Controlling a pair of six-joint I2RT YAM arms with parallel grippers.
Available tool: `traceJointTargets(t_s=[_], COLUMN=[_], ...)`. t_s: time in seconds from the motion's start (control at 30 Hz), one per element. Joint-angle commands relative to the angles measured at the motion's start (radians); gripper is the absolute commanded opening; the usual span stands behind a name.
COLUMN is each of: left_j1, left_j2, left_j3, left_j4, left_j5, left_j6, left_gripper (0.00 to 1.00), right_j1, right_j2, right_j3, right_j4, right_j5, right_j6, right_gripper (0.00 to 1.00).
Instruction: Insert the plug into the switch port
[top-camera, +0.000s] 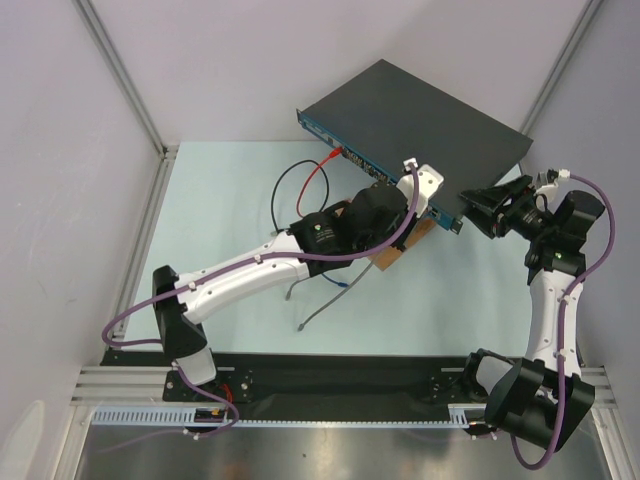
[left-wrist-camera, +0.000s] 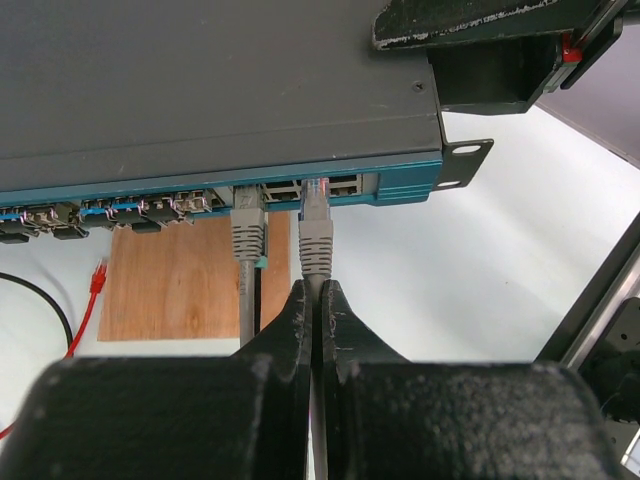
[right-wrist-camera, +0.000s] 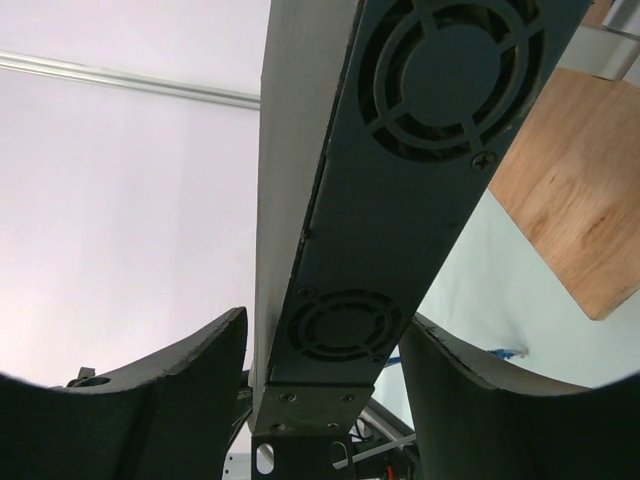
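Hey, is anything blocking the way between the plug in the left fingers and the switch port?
Nothing visible. The plug in the left fingers has its tip right at the port on the switch. Another grey plug sits two sockets leftward, beside the path, not across it.

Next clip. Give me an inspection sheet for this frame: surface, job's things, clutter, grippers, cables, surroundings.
Surface: pale table; a wooden board lies under the switch's front edge.
Job's things: black switch, blue port strip facing the arms; grey plug with its tip at a port near the strip's right end, full seating unclear.
Clutter: nothing seen.
Grippers: left gripper, jaws shut on the grey plug's tail; right gripper, jaws closing on the switch's right end.
Cables: second grey plug sits two ports away; red cable, black cable and loose grey cable lie on the table.
Surroundings: white walls, aluminium frame post.
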Motion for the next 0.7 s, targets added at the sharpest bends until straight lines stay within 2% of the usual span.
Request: traceJointTargets(t_s=[0.0, 0.23, 0.4, 0.67], left_j1=[-0.005, -0.002, 0.006, 0.015], left_j2=[0.007, 0.017, 0.023, 0.019], left_j3=[0.017, 0.014, 0.017, 0.011], left_j4=[0.053, 0.053, 0.055, 0.034], left_j5=[-0.021, -0.024, -0.034, -0.034], left_j6=[0.016, 0.024, 0.029, 0.033], left_gripper=[0.00, 0.00, 0.00, 0.00], right_j1=[0.015, 0.015, 0.015, 0.015], right_j2=[-0.003, -0.005, -0.002, -0.002], right_j3=[0.003, 0.005, 0.003, 0.003], right_j4=[0.060, 0.060, 0.060, 0.060], right_j5=[-0.017, -0.023, -0.027, -0.027], right_j6=[0.011, 0.013, 0.014, 0.013], right_gripper=[0.66, 0.59, 0.49, 0.43])
